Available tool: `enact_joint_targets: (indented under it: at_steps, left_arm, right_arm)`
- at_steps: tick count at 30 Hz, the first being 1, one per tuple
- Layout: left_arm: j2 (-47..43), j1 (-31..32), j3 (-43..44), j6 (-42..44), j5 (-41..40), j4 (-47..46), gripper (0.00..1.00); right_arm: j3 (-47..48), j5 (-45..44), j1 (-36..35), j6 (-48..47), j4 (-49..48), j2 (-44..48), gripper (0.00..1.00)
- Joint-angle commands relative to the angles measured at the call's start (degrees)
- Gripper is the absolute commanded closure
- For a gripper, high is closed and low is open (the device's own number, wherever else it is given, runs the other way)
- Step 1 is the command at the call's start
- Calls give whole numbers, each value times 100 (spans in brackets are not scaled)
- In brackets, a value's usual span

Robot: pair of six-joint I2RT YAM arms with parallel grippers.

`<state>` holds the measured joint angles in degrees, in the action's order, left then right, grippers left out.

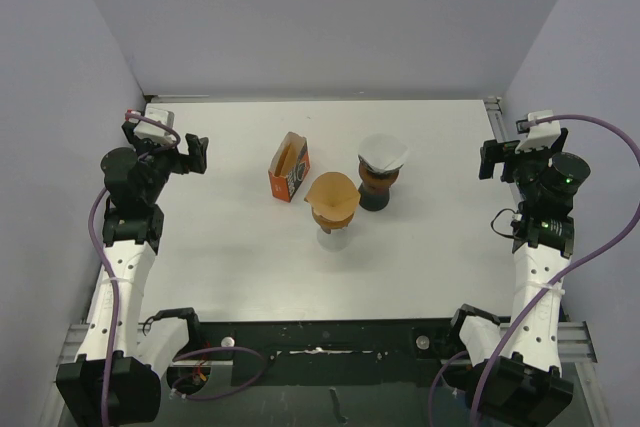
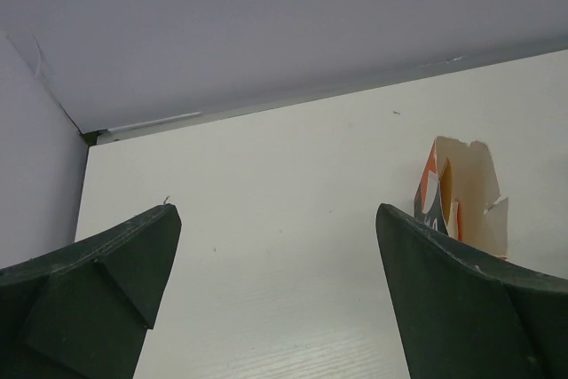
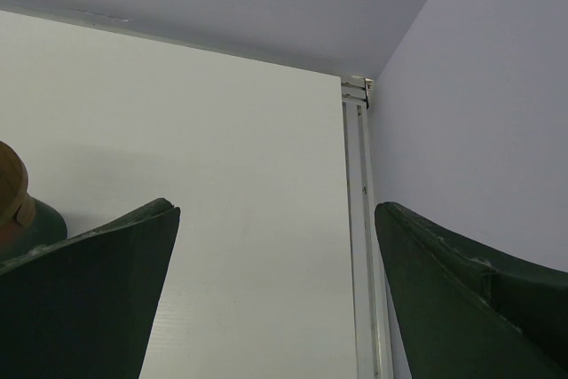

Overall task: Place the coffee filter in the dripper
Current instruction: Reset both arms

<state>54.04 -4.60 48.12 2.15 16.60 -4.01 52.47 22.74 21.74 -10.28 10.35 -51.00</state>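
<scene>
Nearest the lens in each wrist view are the dark fingers. The left gripper (image 2: 275, 219) stands with its jaws wide apart and nothing between them; the right gripper (image 3: 277, 210) is likewise spread and empty. Both arms are at the table's outer edges, well apart from the goods.

Items, largest first:
- White table (image 1: 220, 267), bearing three items in a cluster at its middle.
- Torn-open orange filter box (image 1: 288, 169), upright, to the left of the cluster.
- Amber cone (image 1: 332, 199), mouth up, just beside the box. Whether it is a second dripper or a brown filter cannot be told.
- Brown dripper (image 1: 378, 179) on a dark base, to the right of the cone.
- White coffee filter (image 1: 383, 151), apparently seated in that dripper's mouth.

Assessment: the white filter looks to lie where the task wants it. This fits a finished job with the arms standing clear, or a spare dripper set out already lined while the amber cone awaits its own filter. The frames do not settle which.

Handling note: paper this thin would crumple under a hard pinch. Any grip should take one rim edge lightly, with the dripper kept from tipping on its narrow base.
</scene>
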Motion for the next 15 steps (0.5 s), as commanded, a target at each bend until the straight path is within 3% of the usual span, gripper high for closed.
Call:
enact_joint_targets:
  at_steps: [1, 15]
  left_arm:
    - [-77, -43, -22, -4, 58, -372, 8]
    - [-57, -50, -14, -4, 54, -372, 8]
  right_arm:
    - [-8, 6, 39, -29, -238, 62, 2]
    - [-47, -1242, 87, 332, -558, 60, 2]
